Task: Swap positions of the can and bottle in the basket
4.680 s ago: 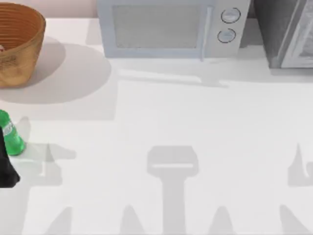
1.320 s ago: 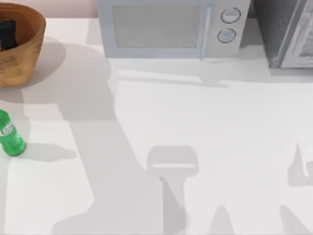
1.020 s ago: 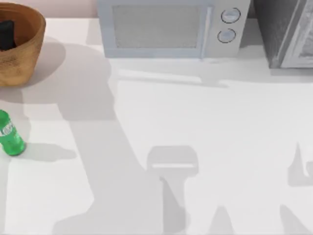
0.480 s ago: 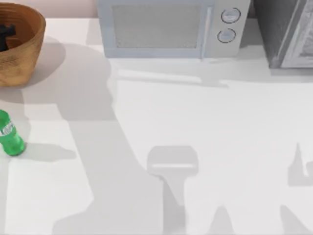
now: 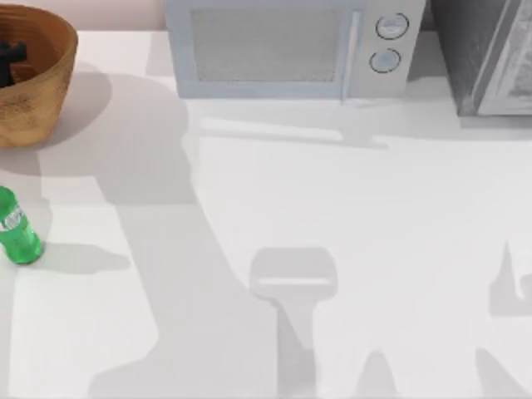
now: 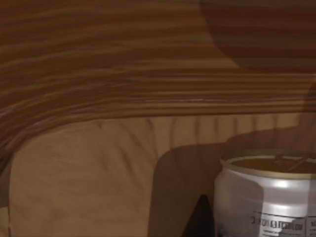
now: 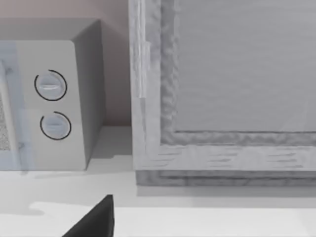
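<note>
The wicker basket (image 5: 37, 83) stands at the table's far left corner. My left gripper (image 5: 10, 56) is down inside it, seen as a dark shape against the inner wall. In the left wrist view the can (image 6: 269, 197), silvery white with a dull gold top, stands upright on the basket floor (image 6: 89, 173), with a dark part of my left gripper right beside it. The green bottle (image 5: 17, 226) stands upright on the table outside the basket, nearer the front at the left edge. My right gripper (image 7: 96, 219) is parked, facing the microwave and cabinet.
A microwave (image 5: 291, 46) stands along the back edge, with a grey cabinet (image 5: 490, 54) at the back right. Both also appear in the right wrist view, microwave (image 7: 49, 98) and cabinet (image 7: 222, 89). The bare white tabletop (image 5: 332, 208) spreads across the middle and right.
My left arm has left the bottle's side and gone into the basket, shifting slightly there over the last second. The bottle stands where it was.
</note>
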`<state>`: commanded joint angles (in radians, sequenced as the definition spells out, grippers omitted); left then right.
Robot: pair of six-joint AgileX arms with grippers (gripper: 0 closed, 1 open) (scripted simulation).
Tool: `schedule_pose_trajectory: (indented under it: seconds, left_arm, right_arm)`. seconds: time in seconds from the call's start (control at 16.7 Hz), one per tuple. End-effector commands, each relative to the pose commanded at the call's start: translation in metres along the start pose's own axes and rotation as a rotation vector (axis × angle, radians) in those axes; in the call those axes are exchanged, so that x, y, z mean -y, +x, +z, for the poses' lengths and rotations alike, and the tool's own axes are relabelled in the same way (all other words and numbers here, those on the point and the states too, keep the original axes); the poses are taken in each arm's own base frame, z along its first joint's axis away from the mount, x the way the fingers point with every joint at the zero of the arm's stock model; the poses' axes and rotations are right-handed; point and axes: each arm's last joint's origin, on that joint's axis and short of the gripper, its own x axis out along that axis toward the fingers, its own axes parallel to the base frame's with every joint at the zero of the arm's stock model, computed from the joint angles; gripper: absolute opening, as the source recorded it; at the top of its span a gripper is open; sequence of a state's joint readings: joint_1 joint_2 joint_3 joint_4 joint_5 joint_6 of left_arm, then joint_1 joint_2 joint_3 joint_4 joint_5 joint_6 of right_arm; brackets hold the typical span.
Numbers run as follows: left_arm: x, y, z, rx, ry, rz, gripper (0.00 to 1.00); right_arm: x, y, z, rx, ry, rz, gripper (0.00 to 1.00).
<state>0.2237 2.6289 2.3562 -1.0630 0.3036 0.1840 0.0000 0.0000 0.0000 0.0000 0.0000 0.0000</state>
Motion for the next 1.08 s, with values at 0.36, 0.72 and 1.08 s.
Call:
schedule_pose_trajectory:
  seconds: [0.36, 0.72, 1.08]
  left_arm:
    - [0.012, -0.027, 0.001, 0.036, 0.005, 0.005, 0.00]
    - [0.056, -0.110, -0.025, 0.190, 0.046, 0.061, 0.00]
    - [0.124, -0.225, -0.130, 0.534, 0.143, 0.129, 0.00]
  right_arm:
    - [0.000, 0.000, 0.000, 0.000, 0.000, 0.000, 1.00]
    - [0.000, 0.000, 0.000, 0.000, 0.000, 0.000, 1.00]
    - [0.000, 0.000, 0.000, 0.000, 0.000, 0.000, 1.00]
